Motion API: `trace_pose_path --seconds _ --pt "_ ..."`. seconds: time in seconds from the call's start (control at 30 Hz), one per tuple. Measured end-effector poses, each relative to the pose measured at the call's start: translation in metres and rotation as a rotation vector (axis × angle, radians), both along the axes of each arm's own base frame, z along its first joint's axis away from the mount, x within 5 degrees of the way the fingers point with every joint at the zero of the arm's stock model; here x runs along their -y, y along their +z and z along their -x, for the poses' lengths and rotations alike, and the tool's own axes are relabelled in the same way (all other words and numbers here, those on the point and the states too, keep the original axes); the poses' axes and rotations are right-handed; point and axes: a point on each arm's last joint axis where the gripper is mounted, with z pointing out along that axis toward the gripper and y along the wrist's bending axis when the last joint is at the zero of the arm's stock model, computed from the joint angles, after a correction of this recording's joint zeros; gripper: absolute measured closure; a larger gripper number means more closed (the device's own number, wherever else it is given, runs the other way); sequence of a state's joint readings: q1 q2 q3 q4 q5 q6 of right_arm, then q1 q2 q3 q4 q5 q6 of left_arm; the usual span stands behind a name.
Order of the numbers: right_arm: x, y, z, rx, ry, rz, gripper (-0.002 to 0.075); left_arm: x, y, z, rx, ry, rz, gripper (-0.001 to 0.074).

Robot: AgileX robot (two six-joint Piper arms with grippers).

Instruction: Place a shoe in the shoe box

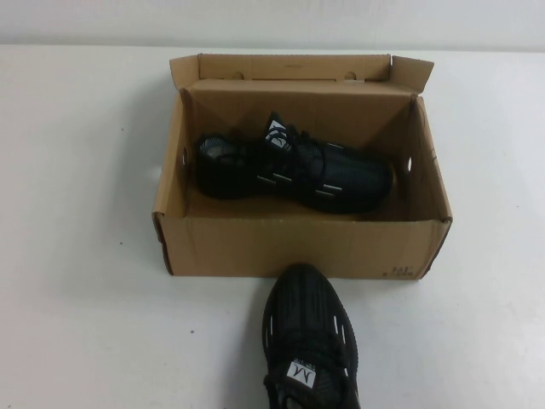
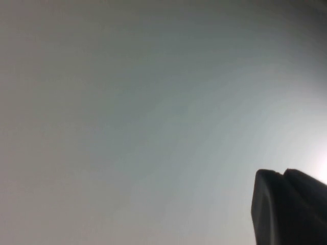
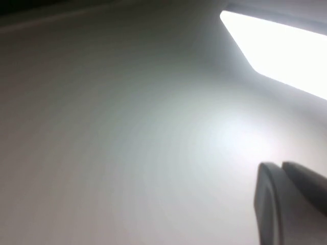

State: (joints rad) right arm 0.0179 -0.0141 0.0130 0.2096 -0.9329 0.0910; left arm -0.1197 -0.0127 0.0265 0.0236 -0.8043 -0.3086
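The shoe (image 1: 294, 169) lies on its side inside the shoe box (image 1: 298, 247), heel toward the robot's left, toe toward the right wall. The box's flap lid stands open at the far side. A second shoe (image 1: 308, 339) stands on the white counter (image 1: 85, 256) just beside the near wall. The left claw (image 2: 288, 206) and the right claw (image 3: 291, 201), both with fingers together, appear only in their wrist views, pointing up at the ceiling.

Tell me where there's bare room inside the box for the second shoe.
Free strip: box floor between the packed shoe and the shoe box near wall. Back wall side is crowded. The second shoe lies on the table. Left gripper and right gripper, both shut, are moving, pointed up at the ceiling.
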Motion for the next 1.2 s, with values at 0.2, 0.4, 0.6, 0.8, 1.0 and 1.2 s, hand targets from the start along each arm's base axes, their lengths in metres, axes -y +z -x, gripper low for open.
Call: trace_pose_path --seconds 0.2,0.4,0.6,0.8,1.0,1.2 --pt "-0.002 0.059 0.024 0.123 0.115 -0.034 0.0742 -0.001 0.043 0.021 0.172 -0.002 -0.005 0.0738" --pt "-0.009 0.125 0.061 0.098 0.184 0.015 0.0742 0.002 0.113 0.059 0.240 0.072 -0.137 0.0738" --pt "-0.017 0.166 0.056 -0.187 0.252 0.053 0.0743 -0.003 0.153 0.078 0.146 0.097 -0.140 0.0738" --pt "-0.026 0.145 0.001 -0.709 0.347 0.045 0.0742 -0.010 0.133 0.048 -0.295 0.117 -0.090 0.0738" --pt "-0.036 0.111 -0.029 -1.097 0.459 0.007 0.0742 -0.016 0.099 0.031 -0.645 0.162 -0.078 0.0738" --pt "-0.047 0.085 -0.043 -1.214 0.640 -0.104 0.0742 -0.012 0.076 0.022 -0.847 0.088 -0.034 0.0738"
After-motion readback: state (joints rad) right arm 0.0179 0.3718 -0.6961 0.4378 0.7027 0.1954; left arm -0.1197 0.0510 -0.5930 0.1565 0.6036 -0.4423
